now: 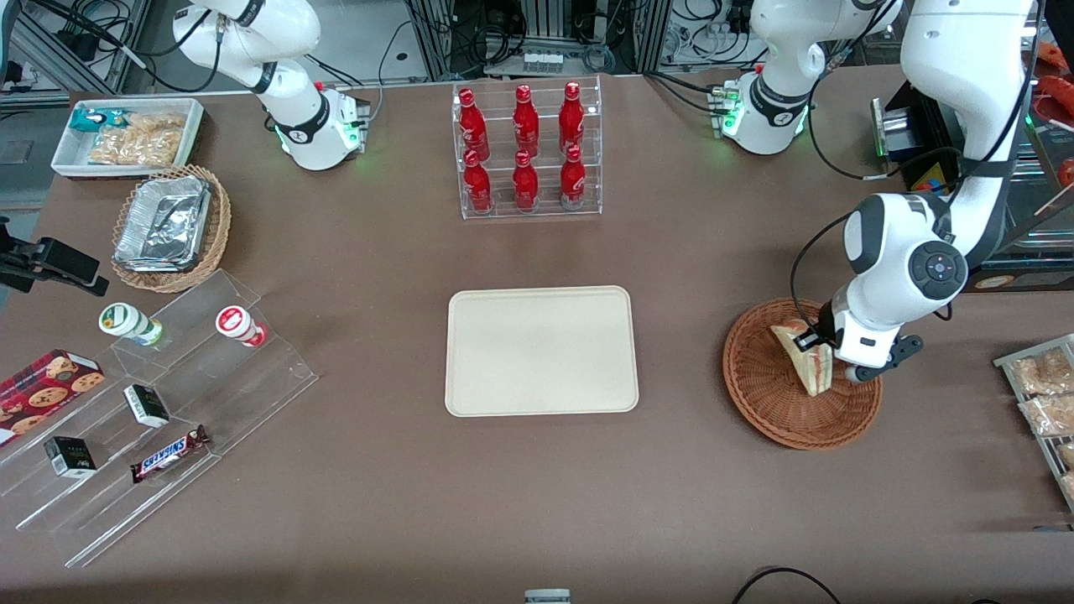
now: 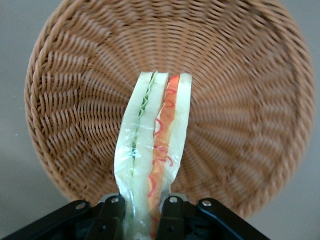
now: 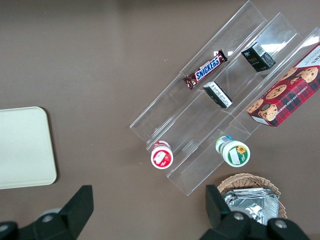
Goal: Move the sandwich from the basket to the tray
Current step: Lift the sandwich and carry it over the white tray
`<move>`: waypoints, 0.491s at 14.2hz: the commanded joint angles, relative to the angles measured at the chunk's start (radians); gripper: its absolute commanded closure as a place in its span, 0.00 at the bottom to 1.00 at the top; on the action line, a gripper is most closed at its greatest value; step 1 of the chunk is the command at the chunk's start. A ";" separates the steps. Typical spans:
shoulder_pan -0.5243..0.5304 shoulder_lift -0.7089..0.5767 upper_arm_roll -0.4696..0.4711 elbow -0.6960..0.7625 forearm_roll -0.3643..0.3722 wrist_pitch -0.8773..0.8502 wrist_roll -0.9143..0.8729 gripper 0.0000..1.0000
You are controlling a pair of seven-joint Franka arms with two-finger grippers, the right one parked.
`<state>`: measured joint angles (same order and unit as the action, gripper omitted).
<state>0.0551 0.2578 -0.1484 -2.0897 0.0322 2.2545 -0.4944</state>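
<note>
Brown tabletop; wrist and front views show the pincer (image 2: pixel 145 212) clamping the sandwich (image 2: pixel 152 160) above the basket (image 2: pixel 240 100).

We log basket (image 1: pixel 780 411): reddish-brown wicker, tan in wrist view (image 2: pixel 240 90), concentric weave. Sandwich (image 2: pixel 152 150): pale white bread, green layer, orange-red layer with red squiggles, clear wrap. Gripper (image 2: pixel 145 220) at sandwich's edge above basket: black fingers, silver screws. Tray (image 1: pixel 541 351): plain cream-beige. Table (image 1: pixel 537 486): uniform brown. Bottles (image 1: pixel 524 147): six, red, in clear rack. Lighter wicker basket (image 1: pixel 214 239): tan, holds silver foil trays. Cookie box (image 1: pixel 42 390): red plaid. Snickers bar (image 1: pixel 168 455): brown wrapper, blue lettering on white.
</note>
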 commanded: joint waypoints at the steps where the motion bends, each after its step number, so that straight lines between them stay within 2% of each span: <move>1: -0.055 -0.002 -0.016 0.107 0.009 -0.154 0.135 0.91; 4: -0.148 0.040 -0.020 0.212 0.005 -0.262 0.105 0.90; 7: -0.280 0.092 -0.019 0.252 0.005 -0.267 0.016 0.91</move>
<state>-0.1443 0.2901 -0.1758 -1.8966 0.0318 2.0101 -0.4254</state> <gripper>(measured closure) 0.846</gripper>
